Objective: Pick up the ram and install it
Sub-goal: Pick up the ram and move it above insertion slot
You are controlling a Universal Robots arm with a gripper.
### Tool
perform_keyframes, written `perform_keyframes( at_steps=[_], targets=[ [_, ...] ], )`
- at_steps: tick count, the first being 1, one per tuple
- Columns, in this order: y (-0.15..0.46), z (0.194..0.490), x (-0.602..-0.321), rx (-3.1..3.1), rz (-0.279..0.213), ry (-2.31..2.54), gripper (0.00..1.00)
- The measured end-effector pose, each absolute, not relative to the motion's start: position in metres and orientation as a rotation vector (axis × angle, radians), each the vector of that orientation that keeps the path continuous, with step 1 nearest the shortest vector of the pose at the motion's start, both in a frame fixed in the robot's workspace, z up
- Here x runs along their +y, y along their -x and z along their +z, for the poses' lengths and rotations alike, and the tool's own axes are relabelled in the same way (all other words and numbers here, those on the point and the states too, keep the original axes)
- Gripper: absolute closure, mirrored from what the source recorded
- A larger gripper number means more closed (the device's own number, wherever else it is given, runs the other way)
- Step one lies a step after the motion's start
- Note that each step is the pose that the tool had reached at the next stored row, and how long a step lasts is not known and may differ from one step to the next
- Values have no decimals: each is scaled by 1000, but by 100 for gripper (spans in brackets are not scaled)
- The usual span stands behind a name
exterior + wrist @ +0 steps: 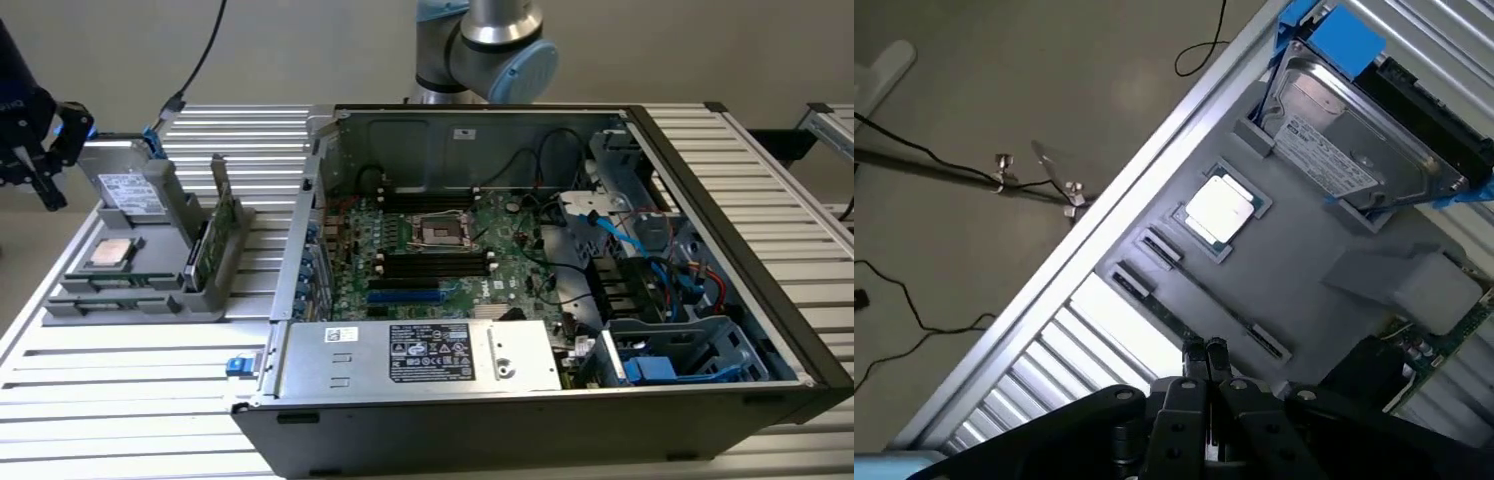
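Grey plastic forms the tray point(160, 265) at the exterior view's left, resting on a slatted metal table point(120, 400). The tray carries a silver processor point(111, 255), a hard drive point(131, 190) standing at its back, and a green card point(218, 235) upright on the side nearest the case. The open case point(400, 130) takes the middle and right of the frame, with its motherboard point(454, 250) exposed and a labelled power supply point(427, 355) along the front. The arm point(487, 45) rises behind the case at top centre. The gripper point(51, 190) hangs at the far left edge, above and left of the tray. In the wrist view the gripper point(1205, 350) has its two black fingers pressed together, holding nothing. Its tips are well above and to one side of the ram point(1172, 308), a thin dark-green strip seen edge-on in a long slot of the tray point(1304, 250) between small clips. The processor point(1220, 210) lies near that slot, and the hard drive point(1349, 150) is farther off.
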State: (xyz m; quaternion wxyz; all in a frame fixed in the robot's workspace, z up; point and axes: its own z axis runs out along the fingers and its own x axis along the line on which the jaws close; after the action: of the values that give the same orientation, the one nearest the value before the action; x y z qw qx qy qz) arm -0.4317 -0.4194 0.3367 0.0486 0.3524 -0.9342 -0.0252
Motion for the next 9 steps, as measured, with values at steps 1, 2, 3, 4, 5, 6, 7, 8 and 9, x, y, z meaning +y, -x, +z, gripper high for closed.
perform_keyframes(
  at_steps=[1,2,3,4,5,6,7,8,9],
  targets=[
    [432,337,-419,-2839,-82,-1101,90],
    [432,336,-419,-2830,-88,-1127,90],
    [432,336,-419,-2820,-93,-1153,90],
    [432,336,-419,-2810,-98,-1179,90],
    [432,336,-419,-2800,-103,-1206,90],
    [432,336,-419,-2789,-107,-1232,90],
    [432,336,-419,-2778,-110,-1258,90],
    [432,336,-419,-2767,-112,-1284,90],
    [432,336,-419,-2755,-114,-1309,90]
  ],
)
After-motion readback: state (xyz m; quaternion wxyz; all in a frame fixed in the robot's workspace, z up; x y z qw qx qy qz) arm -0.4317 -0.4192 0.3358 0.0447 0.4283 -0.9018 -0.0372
